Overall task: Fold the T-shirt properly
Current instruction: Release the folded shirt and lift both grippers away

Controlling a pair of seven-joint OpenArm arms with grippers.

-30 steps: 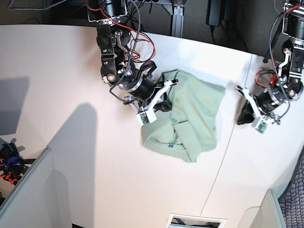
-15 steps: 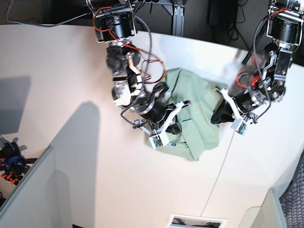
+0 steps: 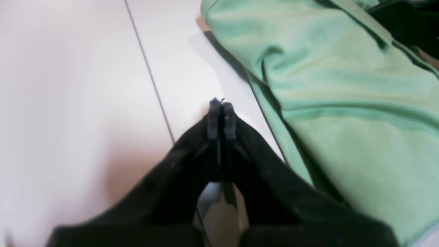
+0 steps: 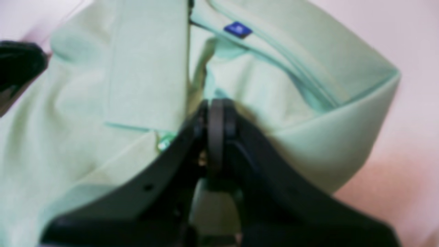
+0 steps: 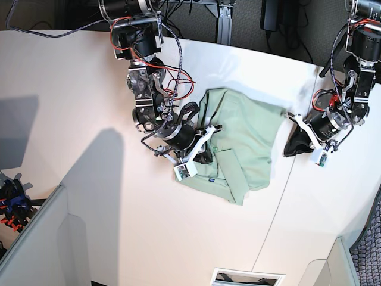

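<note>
The pale mint-green T-shirt (image 5: 241, 140) lies folded into a rumpled block in the middle of the white table. Its collar and small blue tag (image 4: 238, 30) face the table's near edge. My right gripper (image 4: 216, 108) is shut and rests on the cloth by the collar (image 5: 204, 156), with nothing visibly pinched between the jaws. My left gripper (image 3: 221, 103) is shut and empty. It hovers over bare table just off the T-shirt's edge (image 3: 343, 113), on the shirt's right in the base view (image 5: 293, 148).
A thin seam (image 3: 151, 79) runs across the white table (image 5: 89, 89). A grey divider (image 5: 36, 238) rises at the lower left. A white-rimmed slot (image 5: 247, 277) sits at the near edge. Red cables (image 5: 178, 77) hang by the right arm.
My left gripper first moved in to the T-shirt's right edge, then backed off onto bare table. My right gripper slid from the shirt's left side down to the collar and stays there.
</note>
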